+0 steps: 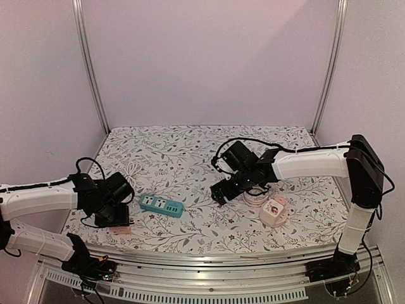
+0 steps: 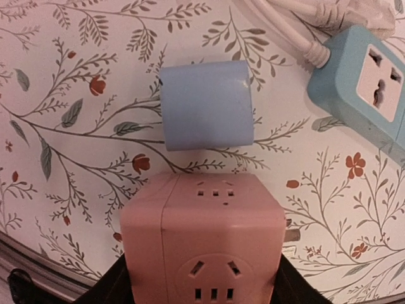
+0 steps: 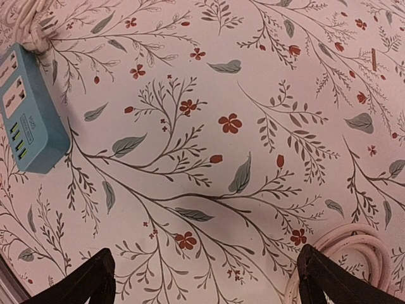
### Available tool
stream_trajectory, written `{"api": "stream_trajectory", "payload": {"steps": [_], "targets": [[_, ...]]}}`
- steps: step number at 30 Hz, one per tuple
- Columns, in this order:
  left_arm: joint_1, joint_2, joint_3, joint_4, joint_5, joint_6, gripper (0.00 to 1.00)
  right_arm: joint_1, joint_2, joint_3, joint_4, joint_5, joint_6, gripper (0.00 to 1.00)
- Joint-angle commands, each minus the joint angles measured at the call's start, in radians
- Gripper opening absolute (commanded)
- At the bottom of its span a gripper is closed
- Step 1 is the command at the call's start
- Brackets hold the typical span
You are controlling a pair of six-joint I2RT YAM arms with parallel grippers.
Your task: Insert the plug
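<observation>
My left gripper (image 1: 119, 220) is shut on a pink cube plug adapter (image 2: 204, 240), which it holds low over the table's near left; a metal prong (image 2: 292, 235) sticks out of the cube's right side. A light blue cube (image 2: 206, 105) lies just beyond it. The blue power strip (image 1: 161, 205) lies right of my left gripper, and its sockets show in the left wrist view (image 2: 364, 79) and at the left edge of the right wrist view (image 3: 28, 120). My right gripper (image 1: 221, 192) is open and empty above the bare cloth (image 3: 205, 285).
A second pink and white cube (image 1: 273, 210) sits at the near right with a coiled pale cable (image 1: 256, 195), which also shows in the right wrist view (image 3: 345, 256). The strip's white cable (image 2: 297, 25) bunches behind it. The floral tablecloth (image 1: 190, 158) covers the table.
</observation>
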Motion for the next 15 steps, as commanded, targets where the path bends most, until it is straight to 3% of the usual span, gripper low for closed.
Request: {"api": "stream_trajectory", "payload": {"steps": [1,8,15], "targets": [[0.012,0.006,0.042,0.017,0.014,0.046,0.04,-0.008,-0.011,-0.019,0.004,0.028,0.004,0.99],[-0.043,0.006,0.116,0.074,-0.063,0.162,0.0,-0.042,-0.051,-0.062,0.052,0.037,0.048,0.99],[-0.121,0.03,0.123,0.308,-0.138,0.332,0.0,-0.045,-0.112,-0.096,0.068,0.032,0.052,0.99]]}}
